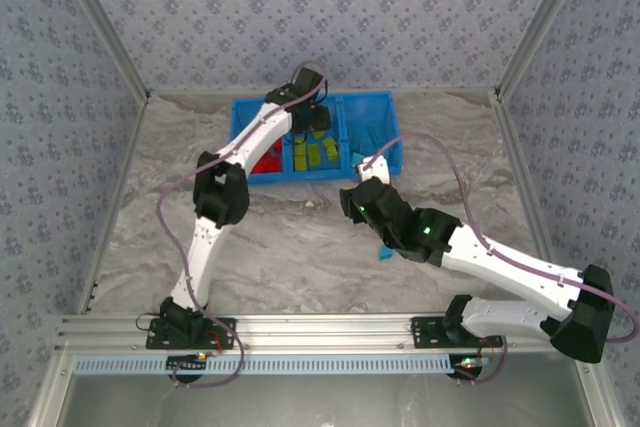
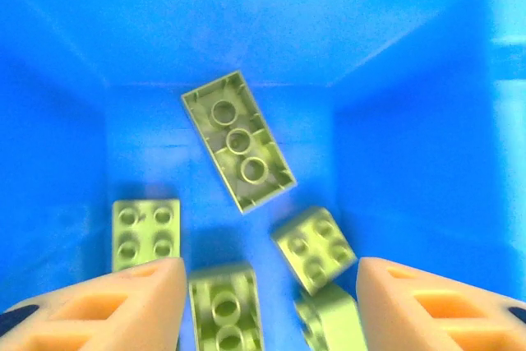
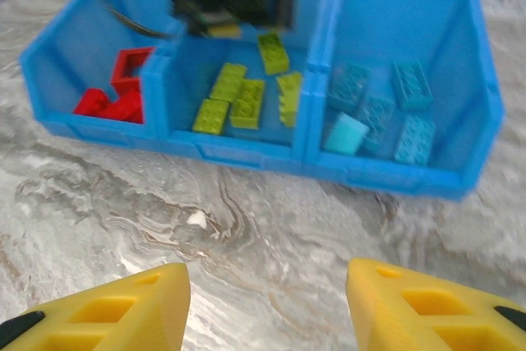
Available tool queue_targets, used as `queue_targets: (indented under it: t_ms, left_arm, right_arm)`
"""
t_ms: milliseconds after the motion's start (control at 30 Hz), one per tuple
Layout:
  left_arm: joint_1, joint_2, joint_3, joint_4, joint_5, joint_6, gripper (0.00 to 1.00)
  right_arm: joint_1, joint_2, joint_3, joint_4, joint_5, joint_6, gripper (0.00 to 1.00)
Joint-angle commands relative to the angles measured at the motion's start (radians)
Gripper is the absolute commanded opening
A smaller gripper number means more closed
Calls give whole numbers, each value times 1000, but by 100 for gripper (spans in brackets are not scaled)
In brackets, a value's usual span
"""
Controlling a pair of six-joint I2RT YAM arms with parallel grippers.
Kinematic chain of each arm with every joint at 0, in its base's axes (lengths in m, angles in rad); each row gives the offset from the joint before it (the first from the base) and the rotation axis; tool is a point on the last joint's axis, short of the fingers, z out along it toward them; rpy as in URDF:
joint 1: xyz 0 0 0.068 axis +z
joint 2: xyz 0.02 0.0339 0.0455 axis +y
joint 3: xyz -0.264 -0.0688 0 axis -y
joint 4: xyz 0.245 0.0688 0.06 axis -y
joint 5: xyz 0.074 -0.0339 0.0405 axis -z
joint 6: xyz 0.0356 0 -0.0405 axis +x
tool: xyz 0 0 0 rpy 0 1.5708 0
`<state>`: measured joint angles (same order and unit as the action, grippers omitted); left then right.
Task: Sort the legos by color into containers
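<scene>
My left gripper (image 2: pixel 269 287) hangs open over the middle compartment of the blue container (image 2: pixel 411 121), with nothing between its orange fingers (image 2: pixel 140 302). Below it lie several lime green legos (image 2: pixel 238 141), one long brick lying studs down. From the right wrist view, the container (image 3: pixel 246 154) holds red legos (image 3: pixel 115 92) on the left, green legos (image 3: pixel 238 96) in the middle and light blue legos (image 3: pixel 386 113) on the right. My right gripper (image 3: pixel 268 293) is open over bare table in front of the container. A light blue lego (image 1: pixel 383 250) lies on the table beside the right arm.
The container (image 1: pixel 390 107) stands at the back middle of the marble table (image 1: pixel 290 237). The left gripper (image 1: pixel 312 112) reaches over it from the left, and the right gripper (image 1: pixel 368 165) sits near its front right corner. Patterned walls close the sides and back.
</scene>
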<state>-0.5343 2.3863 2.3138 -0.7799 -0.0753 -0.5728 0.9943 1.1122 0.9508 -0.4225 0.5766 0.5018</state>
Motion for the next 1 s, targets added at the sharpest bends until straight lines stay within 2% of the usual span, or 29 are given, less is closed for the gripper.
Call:
queue_targets:
  t_ms: [0, 100, 200, 267, 333, 400, 467, 567, 700, 800, 867, 967]
  left_arm:
    - [-36, -262, -81, 55, -32, -16, 57]
    - [-69, -451, -236, 121, -4, 49, 57]
    - [-132, -659, -447, 204, 69, 168, 57]
    - [-167, -789, -578, 227, 103, 190, 57]
    - [-204, -908, -682, 196, 106, 183, 57]
    - [-255, -1032, -799, 176, 123, 165, 57]
    - [-331, -1153, -918, 184, 117, 165, 57]
    - [-519, -1329, -1077, 189, 6, 151, 58]
    - [-802, -1480, -1225, 146, -306, 39, 59]
    - [-983, -1529, -1303, 122, -521, -67, 59]
    - [-1048, -1528, -1344, 135, -576, -129, 58]
    - [-1070, -1501, -1420, 205, -553, -214, 56]
  right_arm:
    - [0, 5, 48, -288, 102, 320, 55]
    - [12, 29, 78, -471, 101, 578, 54]
    - [24, 53, 65, -518, 41, 736, 55]
    - [22, 74, 62, -497, -1, 711, 55]
    - [6, 109, 72, -487, -55, 622, 59]
    - [2, 131, 66, -439, -109, 446, 66]
    - [-1, 127, 27, -426, -146, 345, 76]
    - [-68, 94, -49, -411, -261, 207, 78]
    - [-167, 55, -145, -354, -438, 47, 79]
    - [-215, 78, -171, -340, -515, -16, 78]
    - [-244, 101, -179, -330, -544, -29, 76]
    - [-270, 130, -187, -308, -562, -42, 74]
